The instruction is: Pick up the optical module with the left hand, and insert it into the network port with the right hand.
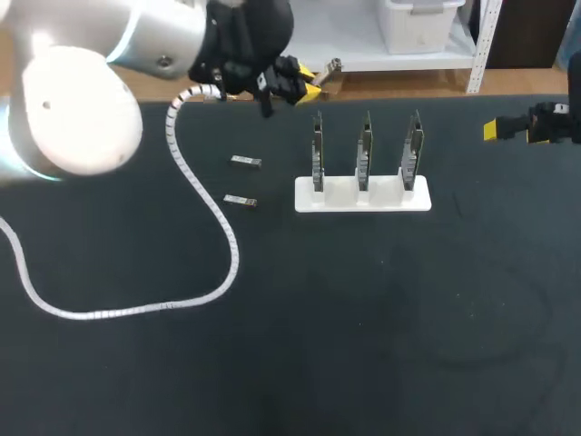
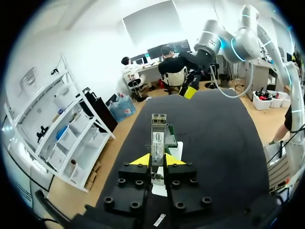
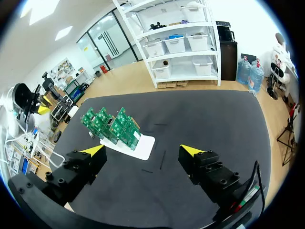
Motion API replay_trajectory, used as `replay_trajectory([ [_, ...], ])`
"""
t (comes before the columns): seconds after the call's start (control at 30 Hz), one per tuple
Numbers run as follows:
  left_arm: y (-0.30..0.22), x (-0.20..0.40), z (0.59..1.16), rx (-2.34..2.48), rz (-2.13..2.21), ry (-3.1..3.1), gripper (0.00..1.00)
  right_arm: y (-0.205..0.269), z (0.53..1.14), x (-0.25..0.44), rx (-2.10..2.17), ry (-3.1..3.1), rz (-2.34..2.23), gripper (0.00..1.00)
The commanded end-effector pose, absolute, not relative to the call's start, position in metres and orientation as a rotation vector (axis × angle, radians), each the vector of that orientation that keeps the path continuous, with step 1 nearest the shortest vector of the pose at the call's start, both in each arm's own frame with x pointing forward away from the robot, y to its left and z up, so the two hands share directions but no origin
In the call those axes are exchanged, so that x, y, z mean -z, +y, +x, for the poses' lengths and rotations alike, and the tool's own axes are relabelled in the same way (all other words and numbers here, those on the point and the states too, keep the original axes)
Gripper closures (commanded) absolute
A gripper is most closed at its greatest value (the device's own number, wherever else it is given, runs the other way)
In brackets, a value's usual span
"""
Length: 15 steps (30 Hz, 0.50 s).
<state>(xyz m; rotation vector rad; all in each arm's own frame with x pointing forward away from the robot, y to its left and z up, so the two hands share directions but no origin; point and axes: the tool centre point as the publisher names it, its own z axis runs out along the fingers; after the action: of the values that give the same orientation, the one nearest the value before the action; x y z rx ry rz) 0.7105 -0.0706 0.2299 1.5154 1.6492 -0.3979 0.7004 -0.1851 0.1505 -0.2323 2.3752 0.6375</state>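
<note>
My left gripper (image 2: 158, 161) is shut on a silver optical module (image 2: 158, 136), which sticks out upright between its yellow tips. In the head view the left gripper (image 1: 309, 82) hovers above the table's far edge, behind and left of the white stand (image 1: 363, 194). Three upright green circuit boards (image 1: 365, 150) with network ports stand in the stand. My right gripper (image 1: 515, 132) hangs at the far right of the table, apart from the stand. In the right wrist view the right gripper (image 3: 142, 151) is open and holds nothing, with the boards (image 3: 110, 125) ahead of it.
Two more silver modules (image 1: 245, 162) (image 1: 240, 201) lie on the black table left of the stand. A white spiralled cable (image 1: 213, 222) loops from my left arm across the left half of the table.
</note>
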Motion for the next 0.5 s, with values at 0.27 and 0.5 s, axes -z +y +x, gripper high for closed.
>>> replay_trajectory([
  [0.27,-0.081,-0.201,0.715,0.606,1.507,1.519,1.00,-0.185,0.699,-0.151,-0.633,2.376,-0.230,0.00],
  [0.5,-0.082,-0.196,0.719,0.608,1.502,1.533,1.00,-0.185,0.699,-0.151,-0.633,2.376,-0.230,0.00],
])
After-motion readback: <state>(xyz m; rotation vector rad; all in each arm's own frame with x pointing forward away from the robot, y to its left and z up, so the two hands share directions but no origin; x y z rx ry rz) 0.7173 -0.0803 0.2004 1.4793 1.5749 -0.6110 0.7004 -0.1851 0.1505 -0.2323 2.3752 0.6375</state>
